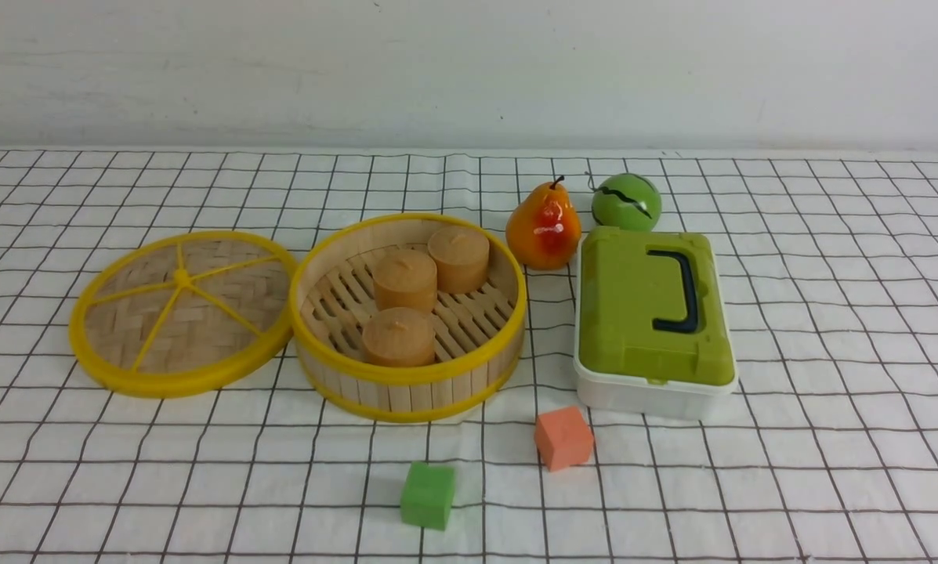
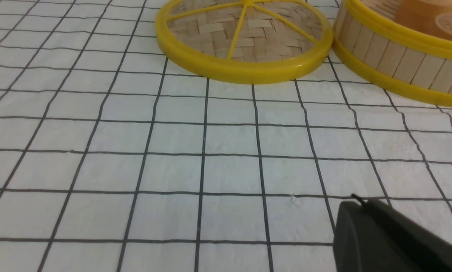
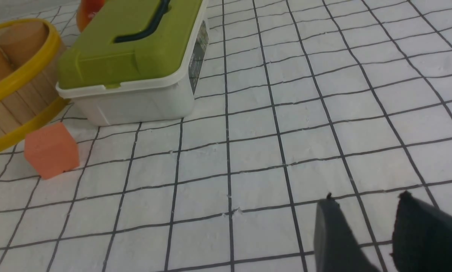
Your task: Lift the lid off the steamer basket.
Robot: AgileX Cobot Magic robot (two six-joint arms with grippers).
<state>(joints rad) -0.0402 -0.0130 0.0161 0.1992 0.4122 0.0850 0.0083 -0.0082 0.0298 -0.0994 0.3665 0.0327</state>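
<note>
The lid (image 1: pixel 182 309), woven tan bamboo with a yellow rim and yellow spokes, lies on the checked cloth just left of the steamer basket (image 1: pixel 406 374), its right edge touching the basket's rim. The basket is uncovered and holds three tan cylinders (image 1: pixel 404 280). Neither gripper shows in the front view. In the left wrist view my left gripper (image 2: pixel 358 204) is shut and empty, some way short of the lid (image 2: pixel 244 34) and the basket (image 2: pixel 395 56). In the right wrist view my right gripper (image 3: pixel 365 204) is open and empty over bare cloth, far from the basket (image 3: pixel 18 102).
A white box with a green lid and black handle (image 1: pixel 653 313) stands right of the basket. A pear (image 1: pixel 543 227) and a green ball-like fruit (image 1: pixel 625 201) sit behind it. An orange cube (image 1: pixel 563 437) and a green cube (image 1: pixel 428 494) lie in front.
</note>
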